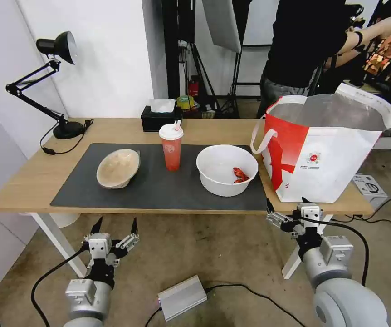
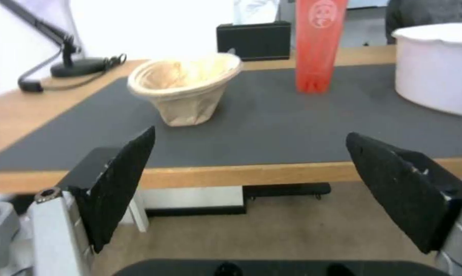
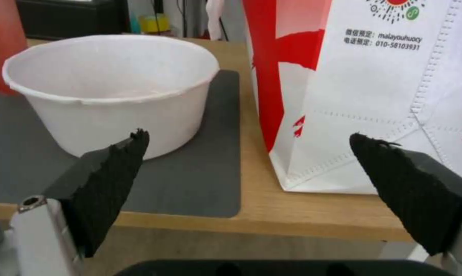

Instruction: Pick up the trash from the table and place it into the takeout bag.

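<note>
Nothing picked yet. We had both grippers parked just in front of the table [image 1: 36, 181] front edge, jaws spread wide and empty on each.

Left gripper [image 1: 116, 225]: past its jaws and up on the dark grey mat [image 1: 159, 186] sat the tan paper-pulp bowl [image 1: 118, 168], upright on its base, mouth up. Beyond and toward the right jaw stood the red drink cup [image 1: 171, 146], upright, white lid and straw on.

Right gripper [image 1: 285, 205]: the white plastic bowl [image 1: 227, 170] lay ahead of its left jaw, red food scraps [image 1: 239, 175] inside. The takeout bag [image 1: 322, 150] stood ahead of its right jaw, mouth open, just beside the bowl, not touching as far as we could tell.

Handling, our read:
- Pulp bowl: light, soft wall, will crush. Pinch the rim lightly.
- Cup: slick and tall, tips easily; contents unknown. Grip mid-body, keep upright.
- White bowl: thin, flexy wall; too wide to span. Pinch the rim on the near side, keep it level so the scraps stay in.
- Bag: soft-sided, may shift if bumped.
</note>
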